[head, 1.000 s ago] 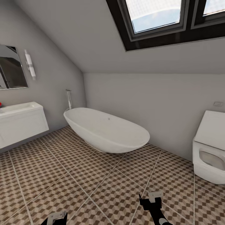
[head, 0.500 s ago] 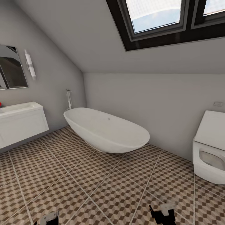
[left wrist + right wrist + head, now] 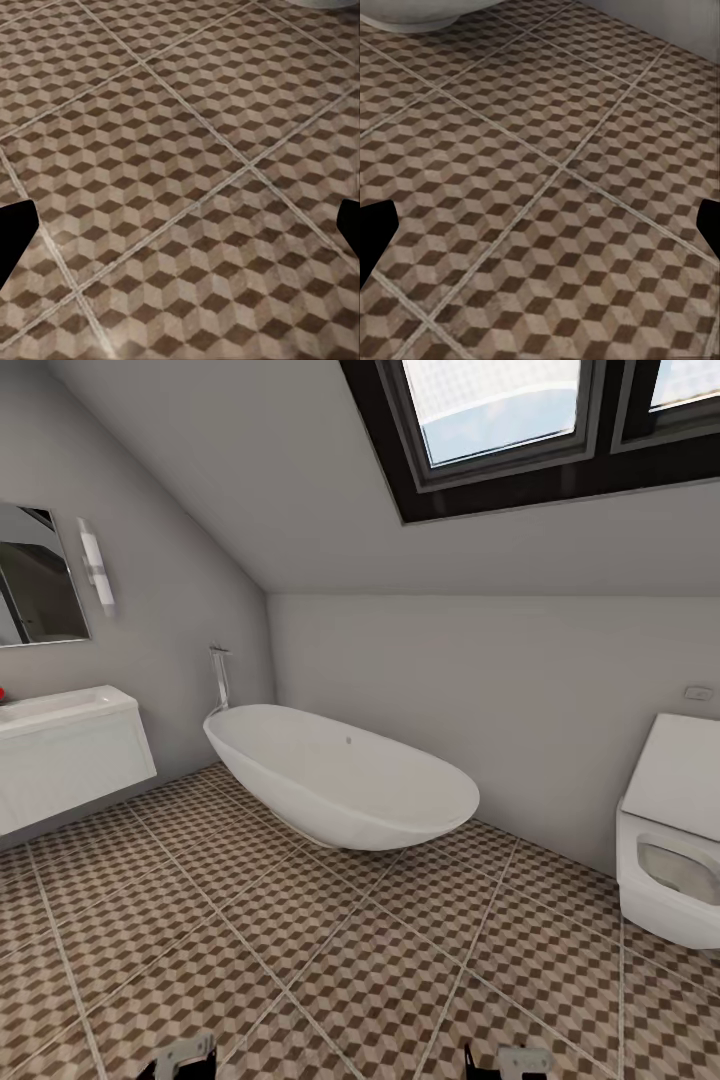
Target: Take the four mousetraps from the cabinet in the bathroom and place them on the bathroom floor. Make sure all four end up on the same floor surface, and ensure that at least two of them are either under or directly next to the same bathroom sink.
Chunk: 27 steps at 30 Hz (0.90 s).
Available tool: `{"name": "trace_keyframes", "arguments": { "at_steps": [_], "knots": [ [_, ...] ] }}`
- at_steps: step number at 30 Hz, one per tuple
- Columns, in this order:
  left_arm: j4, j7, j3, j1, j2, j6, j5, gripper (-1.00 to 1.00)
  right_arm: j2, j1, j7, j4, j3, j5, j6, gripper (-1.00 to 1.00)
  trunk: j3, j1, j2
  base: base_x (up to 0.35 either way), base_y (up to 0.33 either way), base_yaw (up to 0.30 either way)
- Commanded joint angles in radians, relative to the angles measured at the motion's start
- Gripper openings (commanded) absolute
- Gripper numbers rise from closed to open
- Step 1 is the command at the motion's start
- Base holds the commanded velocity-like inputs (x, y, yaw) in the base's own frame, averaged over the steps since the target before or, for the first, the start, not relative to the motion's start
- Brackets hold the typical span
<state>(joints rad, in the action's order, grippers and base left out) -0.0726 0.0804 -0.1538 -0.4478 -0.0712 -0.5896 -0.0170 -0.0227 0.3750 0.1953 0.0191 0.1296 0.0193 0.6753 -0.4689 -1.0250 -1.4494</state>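
Note:
The bathroom floor (image 3: 330, 960), brown-and-beige cube tiles with pale grout, spreads across the room. A white bathroom sink (image 3: 60, 710) on a wall-hung drawer unit sits at the far left. The mousetraps and the cabinet are out of view. My left gripper (image 3: 185, 1058) and right gripper (image 3: 505, 1062) peek in at the head view's lower edge, low over the tiles. In the left wrist view the left gripper (image 3: 180, 240) has its dark fingertips (image 3: 13, 232) spread wide over bare tiles. The right gripper (image 3: 540, 232) is open the same way, holding nothing.
An oval white bathtub (image 3: 340, 775) with a chrome floor tap (image 3: 218, 680) stands against the back wall. A white toilet (image 3: 670, 840) is at the right. A mirror (image 3: 35, 575) and wall light (image 3: 98, 568) hang above the sink. A skylight (image 3: 530, 420) sits in the sloped ceiling.
My right gripper has dropped from well inside the head view to its lower edge. The left gripper shifted slightly left, then back. The room view has not shifted.

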Motion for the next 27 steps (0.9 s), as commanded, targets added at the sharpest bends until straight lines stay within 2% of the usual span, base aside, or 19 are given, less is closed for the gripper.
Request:
{"name": "trace_keyframes", "arguments": {
  "at_steps": [1,17,19,20,22,23,24,27],
  "knots": [
    [-0.004,-0.005,-0.001,-0.002,0.000,-0.006,-0.001,1.00,-0.001,0.000,0.010,-0.001,0.008,0.002,0.002,1.00,-0.001,0.000,-0.001,0.000,0.000,0.000],
    [-0.006,-0.027,-0.001,-0.002,0.011,-0.002,-0.001,1.00,0.004,-0.001,0.023,0.000,0.006,0.002,0.004,1.00,-0.001,0.000,-0.001,0.000,0.000,0.000],
    [-0.005,-0.023,-0.001,-0.002,0.011,0.001,-0.002,1.00,0.024,-0.001,0.025,0.002,0.003,0.003,0.005,1.00,-0.001,0.000,-0.001,0.000,0.000,0.000],
    [-0.004,-0.010,-0.002,-0.002,0.009,0.001,-0.002,1.00,0.045,-0.001,0.026,0.002,-0.002,0.007,0.004,1.00,-0.001,0.000,-0.001,0.000,0.000,0.000],
    [-0.004,0.008,-0.002,-0.002,0.007,0.002,-0.003,1.00,0.061,-0.001,0.027,0.003,-0.012,0.016,0.004,1.00,-0.001,0.000,-0.001,0.000,0.000,0.000],
    [-0.004,0.033,-0.002,-0.002,0.006,0.002,-0.003,1.00,0.079,-0.001,0.026,0.003,-0.026,0.033,0.005,1.00,-0.001,0.000,-0.001,0.000,0.000,0.000],
    [-0.003,0.078,-0.002,-0.002,0.005,0.002,-0.003,1.00,0.107,-0.001,0.024,0.004,-0.051,0.066,0.005,1.00,-0.001,0.000,-0.001,0.000,0.000,0.000],
    [-0.003,0.138,-0.003,-0.002,0.004,0.002,-0.003,1.00,0.140,-0.001,0.016,0.004,-0.074,0.111,0.006,1.00,-0.001,0.000,-0.001,0.000,0.000,0.000]
  ]
}}
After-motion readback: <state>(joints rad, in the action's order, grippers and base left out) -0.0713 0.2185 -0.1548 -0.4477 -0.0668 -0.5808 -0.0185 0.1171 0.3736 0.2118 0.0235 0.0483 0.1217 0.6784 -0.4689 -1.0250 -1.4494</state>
